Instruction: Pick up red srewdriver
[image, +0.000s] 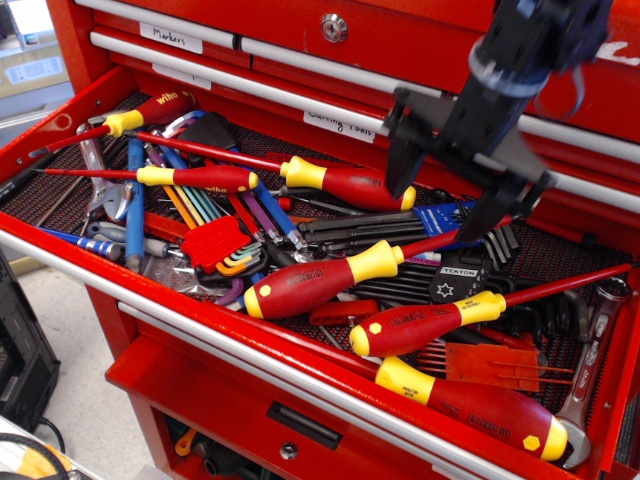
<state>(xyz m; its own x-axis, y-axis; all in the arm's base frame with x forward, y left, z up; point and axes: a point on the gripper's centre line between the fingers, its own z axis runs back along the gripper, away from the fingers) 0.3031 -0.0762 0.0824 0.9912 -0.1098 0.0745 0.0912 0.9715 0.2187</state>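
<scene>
While the claw (443, 197) hangs over the open drawer (300, 345) with its two black fingers spread wide and nothing between them, the step in hand looks like the descent onto a red screwdriver (340, 272); to do it well, the fingers should straddle the fat red handle across its width, not the thin shaft, and come down level so neither tip snags the hex keys (395, 232) lying beneath; several red-handled drivers lie in the drawer, so the choice must be held firmly; the likeliest one lies just below and to the near-left of the claw, its shaft running up under the claw's right finger, its handle apart from the fingertips; another red driver (345, 184) lies just beside the left finger.
</scene>
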